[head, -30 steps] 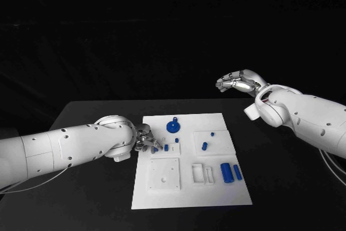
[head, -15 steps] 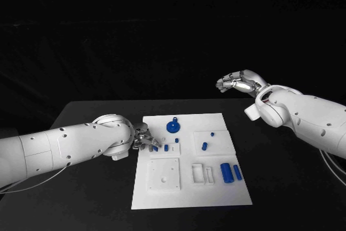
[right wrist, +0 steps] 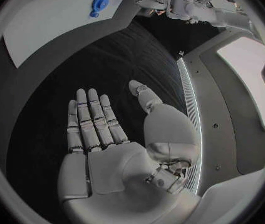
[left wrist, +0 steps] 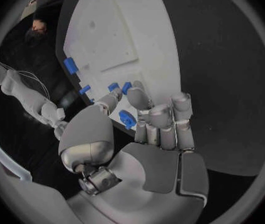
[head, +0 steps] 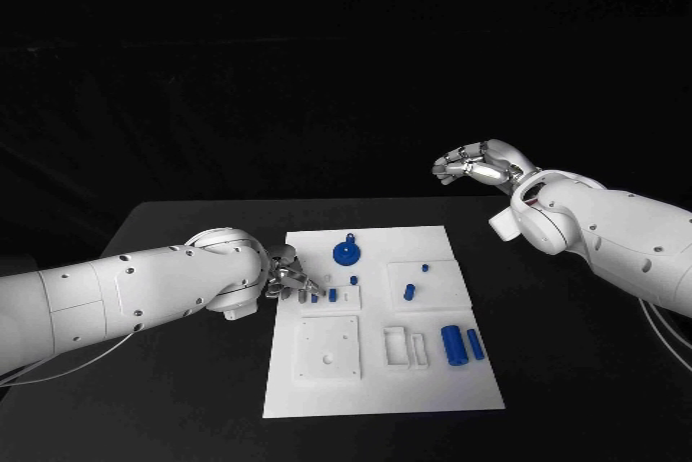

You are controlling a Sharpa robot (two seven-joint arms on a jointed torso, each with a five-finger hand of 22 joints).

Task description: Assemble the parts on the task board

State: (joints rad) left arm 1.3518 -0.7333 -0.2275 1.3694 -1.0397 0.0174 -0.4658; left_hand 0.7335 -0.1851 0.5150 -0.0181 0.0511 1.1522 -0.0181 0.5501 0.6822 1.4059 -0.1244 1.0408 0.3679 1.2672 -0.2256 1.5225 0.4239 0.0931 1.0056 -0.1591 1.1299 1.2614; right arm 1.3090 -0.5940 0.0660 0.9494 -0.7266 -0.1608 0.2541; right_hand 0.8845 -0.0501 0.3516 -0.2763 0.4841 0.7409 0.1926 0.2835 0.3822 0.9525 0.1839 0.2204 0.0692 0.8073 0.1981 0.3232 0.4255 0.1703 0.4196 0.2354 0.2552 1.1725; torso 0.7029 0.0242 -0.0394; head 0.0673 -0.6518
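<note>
**Left hand working at the board's left edge, right hand idling aloft**

Head view: The white task board (head: 382, 322) is lying in the middle of the black table (head: 188, 232). The left hand (head: 293, 282) is reaching in at the board's left edge, its fingers bunching down beside a pair of small blue pegs (head: 333, 295). From here I cannot tell whether a part is sitting between them. A round blue knob (head: 346, 252) is standing near the board's far edge. Two small blue pins (head: 410, 290) are sitting in the raised white block on the right, and two blue cylinders (head: 462, 344) are lying side by side nearer the front. The right hand (head: 473, 165) is hanging well above and beyond the table, fingers loosely curled, carrying nothing.

Left wrist view: The left hand (left wrist: 146, 129) is curling over the board's rim (left wrist: 164, 69). A small blue part (left wrist: 127, 119) is showing between the parted thumb and fingertip (left wrist: 139, 98). The remaining fingers are lying close together alongside. More blue pegs (left wrist: 70, 65) are standing in the board just past the fingertips.

Right wrist view: The right hand (right wrist: 107, 134) is spreading flat and open over the dark table, fingers straight and empty. The blue knob (right wrist: 99, 3) is showing on the board (right wrist: 52, 25) far beyond it.
</note>
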